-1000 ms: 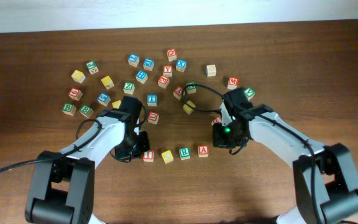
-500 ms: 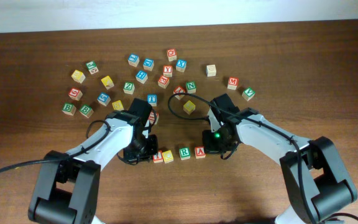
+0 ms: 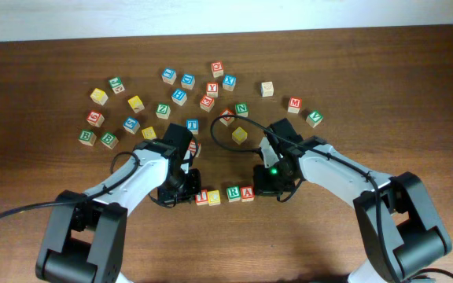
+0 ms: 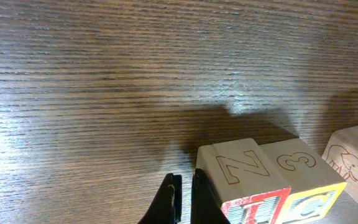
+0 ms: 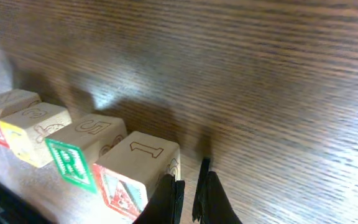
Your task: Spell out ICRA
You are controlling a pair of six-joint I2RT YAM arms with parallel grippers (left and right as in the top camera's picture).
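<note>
Dark wood-grain surface (image 3: 368,71) is seen from above with a short row of four wooden cubes set near its middle, reading I-C-R-A from left to right. The red I cube (image 3: 201,198) and the yellow C cube (image 3: 214,196) are shown touching. A slight gap is seen before the green R cube (image 3: 233,192), which sits against the red A cube (image 3: 247,192). Pale wood sides are engraved: a Z and a 3 are visible in the left wrist view, and a 5 and a 1 in the right wrist view. The left fingers (image 4: 169,199) are pressed together, holding nothing, just beside the I cube at the row's left end. The right fingers (image 5: 171,199) are likewise closed and empty, just beside the A cube at the right end. Other lettered cubes (image 3: 267,89) are scattered toward the far edge.
</note>
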